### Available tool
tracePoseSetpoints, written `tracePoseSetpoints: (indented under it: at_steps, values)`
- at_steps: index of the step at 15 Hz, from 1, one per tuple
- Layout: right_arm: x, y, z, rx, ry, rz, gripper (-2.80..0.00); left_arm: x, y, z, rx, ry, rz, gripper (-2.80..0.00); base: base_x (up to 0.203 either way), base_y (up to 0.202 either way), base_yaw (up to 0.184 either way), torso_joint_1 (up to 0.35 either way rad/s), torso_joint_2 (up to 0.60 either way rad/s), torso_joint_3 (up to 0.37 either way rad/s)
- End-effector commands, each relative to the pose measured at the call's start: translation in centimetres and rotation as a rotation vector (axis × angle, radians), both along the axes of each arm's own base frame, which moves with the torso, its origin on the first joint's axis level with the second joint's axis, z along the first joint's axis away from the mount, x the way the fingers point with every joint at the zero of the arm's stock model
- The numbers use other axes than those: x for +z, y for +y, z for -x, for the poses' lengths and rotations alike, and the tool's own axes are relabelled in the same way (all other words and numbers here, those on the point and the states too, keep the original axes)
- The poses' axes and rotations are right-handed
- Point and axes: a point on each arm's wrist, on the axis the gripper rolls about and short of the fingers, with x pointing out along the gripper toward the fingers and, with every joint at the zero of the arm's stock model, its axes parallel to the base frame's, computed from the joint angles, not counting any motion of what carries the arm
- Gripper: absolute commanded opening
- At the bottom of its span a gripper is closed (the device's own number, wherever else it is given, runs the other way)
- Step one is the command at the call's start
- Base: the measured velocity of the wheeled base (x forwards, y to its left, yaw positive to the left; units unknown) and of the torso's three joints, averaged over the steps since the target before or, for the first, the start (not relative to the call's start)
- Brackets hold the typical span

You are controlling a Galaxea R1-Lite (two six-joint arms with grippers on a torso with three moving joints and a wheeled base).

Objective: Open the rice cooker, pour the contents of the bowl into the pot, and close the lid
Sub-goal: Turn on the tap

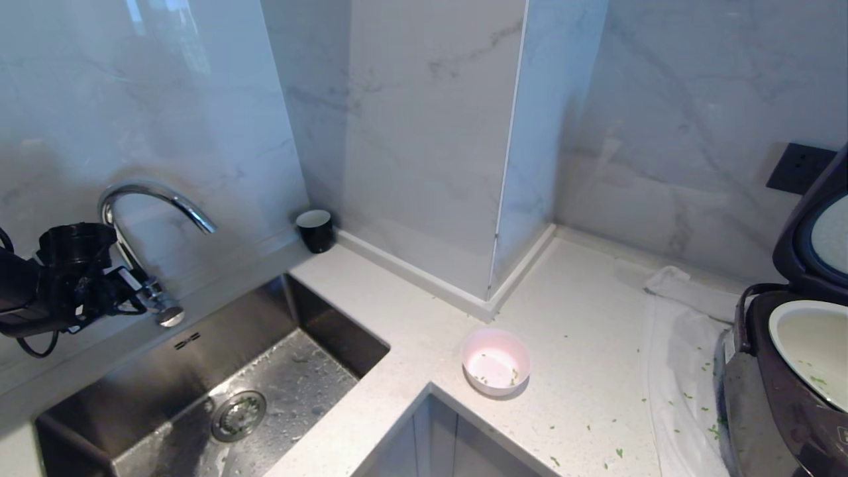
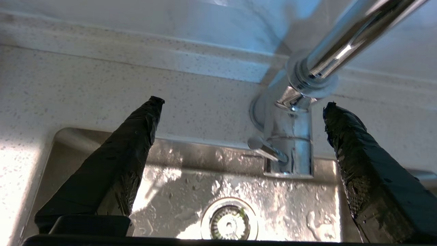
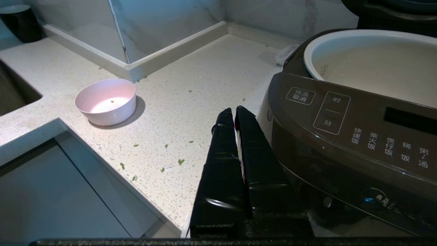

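The left pincer [image 2: 242, 102] is held with fingers wide apart over the sink [image 1: 152, 391], by the faucet [image 2: 297, 112]. The right pincer [image 3: 235, 112] is pressed together, parked beside the rice cooker [image 3: 344, 136]. The bowl [image 1: 496, 362] is seen nearly emptied on the worktop [image 1: 583, 318]; the lid [image 1: 811, 245] stands raised.

Domestic kitchen. Steel sink [image 2: 191, 191] and chrome faucet [image 2: 300, 102] directly ahead of the left gripper [image 2: 242, 102]; speckled white countertop [image 3: 191, 102], marble-look wall panels [image 1: 430, 132]. Rice cooker [image 3: 348, 136] just beside the right gripper [image 3: 234, 112].
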Motion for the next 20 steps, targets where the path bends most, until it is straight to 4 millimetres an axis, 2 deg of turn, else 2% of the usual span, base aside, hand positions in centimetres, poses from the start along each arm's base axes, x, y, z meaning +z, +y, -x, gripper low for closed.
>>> tracePoseSetpoints:
  at_steps: [1,4,7,10,12,15,20]
  values:
    - [0.0,0.0,0.0,0.001,0.000,0.001,-2.80,0.7,0.2,0.6,0.013,-0.012,-0.003,0.00,0.000,0.000,0.000,0.000,0.00,0.000]
    - [0.0,0.0,0.0,0.002,0.000,0.001,-2.80,0.4,-0.9,1.3,-0.004,0.008,0.009,0.00,0.000,0.000,0.000,0.000,0.00,0.000]
    - [0.0,0.0,0.0,0.000,0.000,0.001,-2.80,-0.1,-2.1,0.7,-0.022,0.001,0.027,0.00,0.000,0.000,0.000,0.000,0.00,0.000]
    - [0.0,0.0,0.0,0.001,0.000,0.000,-2.80,-0.2,-2.0,-0.4,-0.019,-0.020,0.023,0.00,0.000,0.000,0.000,0.000,0.00,0.000]
    - [0.0,0.0,0.0,0.002,0.000,0.000,-2.80,0.1,-1.7,-0.1,-0.006,-0.026,0.030,0.00,0.000,0.000,0.000,0.000,0.00,0.000]
    - [0.0,0.0,0.0,0.001,0.001,0.000,-2.80,-0.9,-1.4,0.6,0.019,-0.012,0.062,0.00,0.000,0.000,0.000,0.000,0.00,0.000]
    - [0.0,0.0,0.0,0.002,0.000,0.000,-2.80,-2.6,-1.1,-0.3,0.022,0.004,0.082,0.00,0.000,0.000,0.000,0.000,0.00,0.000]
